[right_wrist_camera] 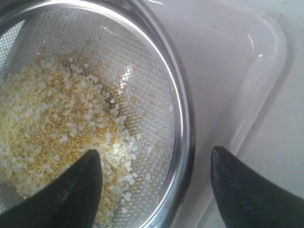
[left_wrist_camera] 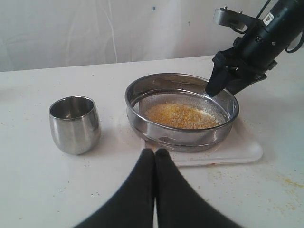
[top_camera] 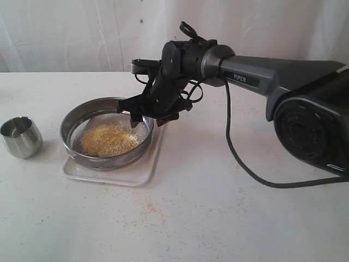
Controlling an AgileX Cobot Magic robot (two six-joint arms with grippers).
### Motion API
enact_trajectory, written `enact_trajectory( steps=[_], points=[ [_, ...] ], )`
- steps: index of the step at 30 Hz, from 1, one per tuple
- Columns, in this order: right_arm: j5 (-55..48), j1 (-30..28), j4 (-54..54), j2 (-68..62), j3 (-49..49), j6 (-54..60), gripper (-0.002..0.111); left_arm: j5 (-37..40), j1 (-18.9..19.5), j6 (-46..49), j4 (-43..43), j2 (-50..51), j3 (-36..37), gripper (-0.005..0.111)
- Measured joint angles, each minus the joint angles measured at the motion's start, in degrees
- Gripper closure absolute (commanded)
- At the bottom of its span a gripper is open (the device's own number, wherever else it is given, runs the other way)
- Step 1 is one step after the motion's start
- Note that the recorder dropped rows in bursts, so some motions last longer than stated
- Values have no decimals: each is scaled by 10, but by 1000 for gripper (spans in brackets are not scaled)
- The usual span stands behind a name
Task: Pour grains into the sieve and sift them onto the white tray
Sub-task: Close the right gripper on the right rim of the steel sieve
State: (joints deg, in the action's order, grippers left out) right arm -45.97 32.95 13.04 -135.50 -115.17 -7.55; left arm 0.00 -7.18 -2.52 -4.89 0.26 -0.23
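The right gripper [right_wrist_camera: 156, 154] gapes wide astride the sieve [top_camera: 106, 158] rim at three o'clock, holding nothing; the grains [top_camera: 107, 139] lie heaped inside, over the white tray [top_camera: 131, 176]. Clamp squarely, shake gently. The left gripper [left_wrist_camera: 155, 156] sits pinched closed, empty

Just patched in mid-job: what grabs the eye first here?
The yellow grains heaped in the sieve, which sits on the white tray left of centre. The right gripper hangs over the sieve's right edge, jaws open astride its rim. A steel cup stands farther left.
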Motion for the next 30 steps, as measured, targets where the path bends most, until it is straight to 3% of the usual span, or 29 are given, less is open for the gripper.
enact_trajectory(
  steps=[7,18,30],
  points=[
    [4,2,0,-14,0,7,48,0,0,0,0,0,0,107],
    [13,4,1,-38,-9,15,62,0,0,0,0,0,0,107],
    [21,6,-2,-40,-12,15,108,0,0,0,0,0,0,107]
  ],
)
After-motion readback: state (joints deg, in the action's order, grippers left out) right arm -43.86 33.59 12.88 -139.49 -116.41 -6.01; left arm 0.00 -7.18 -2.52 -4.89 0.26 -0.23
